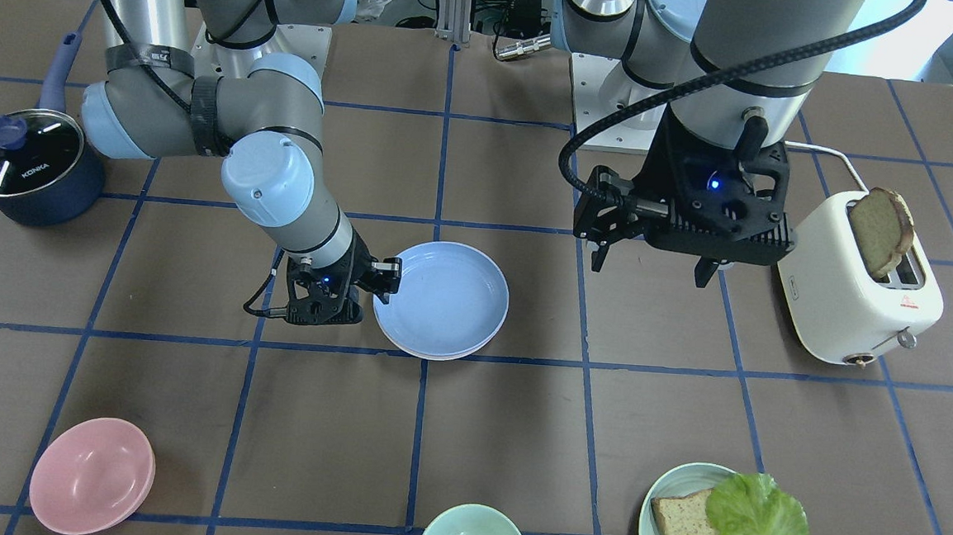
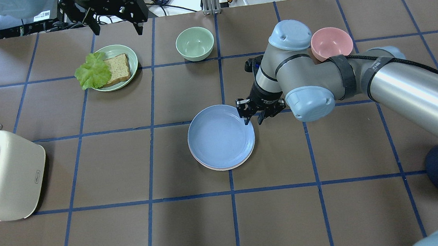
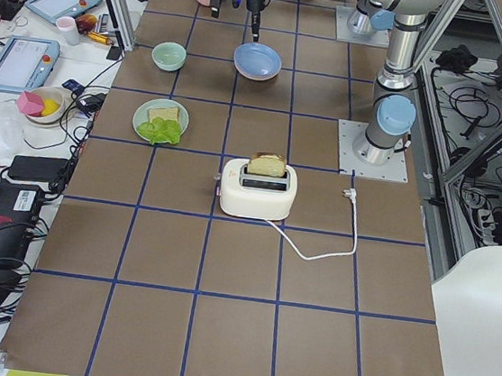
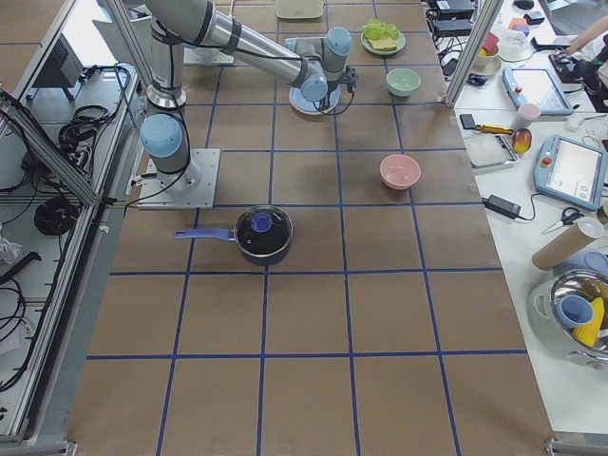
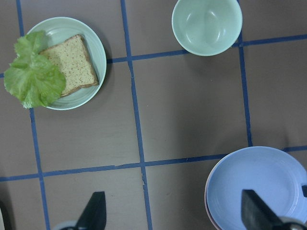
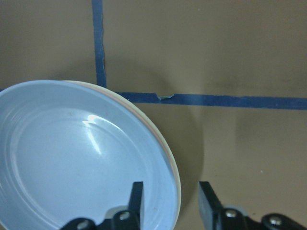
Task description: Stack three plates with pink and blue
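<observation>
A blue plate (image 2: 220,135) lies on top of a pink plate (image 2: 215,167) in the middle of the table; only the pink rim shows. The stack also shows in the front view (image 1: 441,298) and the right wrist view (image 6: 72,158). My right gripper (image 2: 253,118) is low at the stack's rim, open, with one finger over the blue plate and the other outside it (image 6: 170,201). My left gripper (image 1: 650,266) hangs high above the table, open and empty, and the left wrist view (image 5: 175,213) looks down mainly on the green plate and the green bowl.
A green plate (image 2: 129,53) holds bread and lettuce. A green bowl (image 2: 194,42) and a pink bowl (image 2: 331,43) stand at the far side. A white toaster (image 2: 8,174) with a bread slice is on my left. A dark blue lidded pot (image 1: 23,165) is on my right.
</observation>
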You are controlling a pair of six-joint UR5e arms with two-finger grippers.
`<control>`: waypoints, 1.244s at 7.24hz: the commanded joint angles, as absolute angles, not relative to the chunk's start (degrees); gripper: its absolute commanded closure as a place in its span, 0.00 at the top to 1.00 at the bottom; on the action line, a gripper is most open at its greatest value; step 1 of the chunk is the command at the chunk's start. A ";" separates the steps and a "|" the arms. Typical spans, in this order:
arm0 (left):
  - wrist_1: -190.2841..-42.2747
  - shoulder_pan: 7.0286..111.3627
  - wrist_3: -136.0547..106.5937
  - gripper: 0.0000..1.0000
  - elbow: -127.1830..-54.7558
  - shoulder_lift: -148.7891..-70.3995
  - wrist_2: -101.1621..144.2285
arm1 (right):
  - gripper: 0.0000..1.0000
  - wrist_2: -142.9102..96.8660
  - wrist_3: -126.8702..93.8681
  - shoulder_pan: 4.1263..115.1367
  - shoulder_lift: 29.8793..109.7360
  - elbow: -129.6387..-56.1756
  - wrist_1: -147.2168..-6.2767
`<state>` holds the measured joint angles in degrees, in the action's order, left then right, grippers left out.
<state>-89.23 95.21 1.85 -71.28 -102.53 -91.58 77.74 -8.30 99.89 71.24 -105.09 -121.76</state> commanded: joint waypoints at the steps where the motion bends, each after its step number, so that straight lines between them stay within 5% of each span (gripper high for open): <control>1: -91.66 93.96 2.72 1.00 -71.89 -99.33 -88.86 | 1.00 82.53 -6.95 98.80 73.81 -98.73 -115.54; 5: -105.37 90.62 4.66 0.93 -72.24 -92.91 -89.12 | 1.00 90.26 -3.43 96.60 83.56 -84.93 -94.79; 9: -104.06 89.48 4.92 1.00 -82.78 -86.93 -88.94 | 1.00 90.70 0.78 93.00 86.48 -84.29 -89.13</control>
